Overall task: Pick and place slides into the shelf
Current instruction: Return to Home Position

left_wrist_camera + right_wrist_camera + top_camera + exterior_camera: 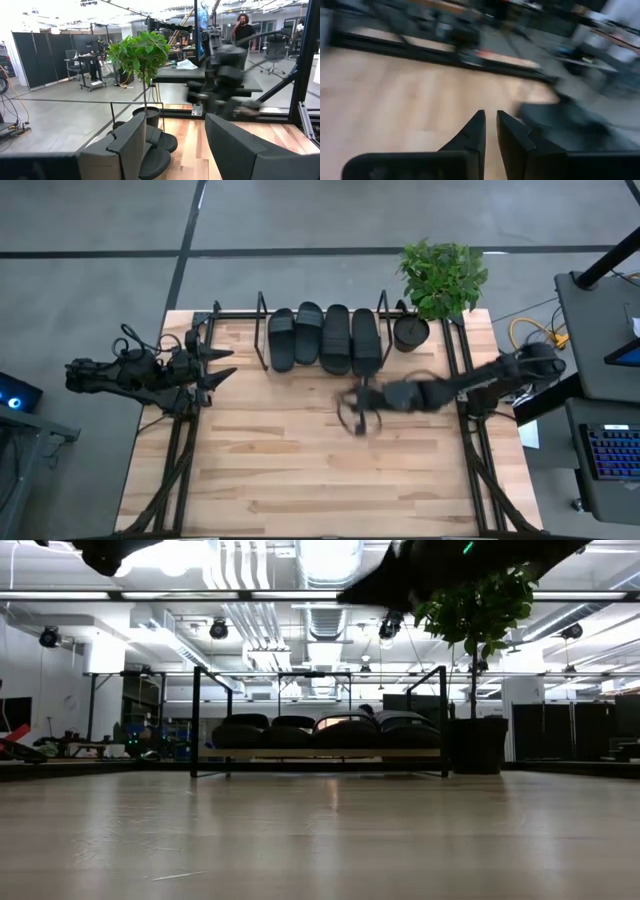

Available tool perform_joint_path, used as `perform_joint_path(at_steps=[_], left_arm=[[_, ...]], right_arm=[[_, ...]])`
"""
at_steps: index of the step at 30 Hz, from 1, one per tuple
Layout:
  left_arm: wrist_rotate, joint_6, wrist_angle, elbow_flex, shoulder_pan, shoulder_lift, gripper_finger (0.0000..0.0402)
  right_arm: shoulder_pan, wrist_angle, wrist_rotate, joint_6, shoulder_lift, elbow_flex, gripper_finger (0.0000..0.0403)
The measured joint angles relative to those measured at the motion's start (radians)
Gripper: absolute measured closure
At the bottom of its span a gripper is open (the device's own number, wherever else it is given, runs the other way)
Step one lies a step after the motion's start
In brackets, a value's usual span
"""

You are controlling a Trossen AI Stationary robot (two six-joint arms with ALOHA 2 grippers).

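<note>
Several black slides (322,337) lie side by side on their soles on the shelf (320,753), a light board between two black wire uprights (262,315) at the table's far edge. My right gripper (355,412) hovers blurred over the table's middle, just in front of the shelf's right end. Its fingers (491,117) are almost together with nothing between them. My left gripper (215,365) waits open at the table's left edge, pointing level toward the slides (157,150).
A black pot (410,332) with a leafy plant (442,275) stands just right of the shelf. Black frame rails run along the table's left and right sides (470,440). Bare wooden tabletop (300,470) lies in front of the shelf. A person stands in the room beyond (243,27).
</note>
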Motion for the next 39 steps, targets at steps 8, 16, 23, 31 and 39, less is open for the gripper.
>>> perform_joint_path(at_steps=[8, 16, 23, 31, 39], left_arm=[[-0.002, 0.051, 0.001, 0.000, 0.000, -0.005, 0.0212], [-0.004, 0.082, -0.001, 0.000, 0.000, -0.009, 0.0212], [-0.031, 0.100, -0.001, 0.000, 0.000, -0.008, 0.0212], [-0.038, 0.099, -0.001, 0.000, -0.001, -0.008, 0.0212], [-0.086, 0.098, -0.004, -0.006, -0.001, 0.000, 0.0212]], right_arm=[[-0.154, -0.148, 0.014, -0.160, -0.238, -0.016, 0.0394], [-0.095, -0.362, 0.009, -0.048, -0.653, -0.153, 0.0395], [-0.075, -0.430, 0.005, 0.018, -0.946, -0.327, 0.0395], [-0.056, -0.676, 0.007, 0.027, -1.179, -0.380, 0.0395], [-0.052, -0.598, -0.047, 0.006, -1.380, -0.542, 0.0395]])
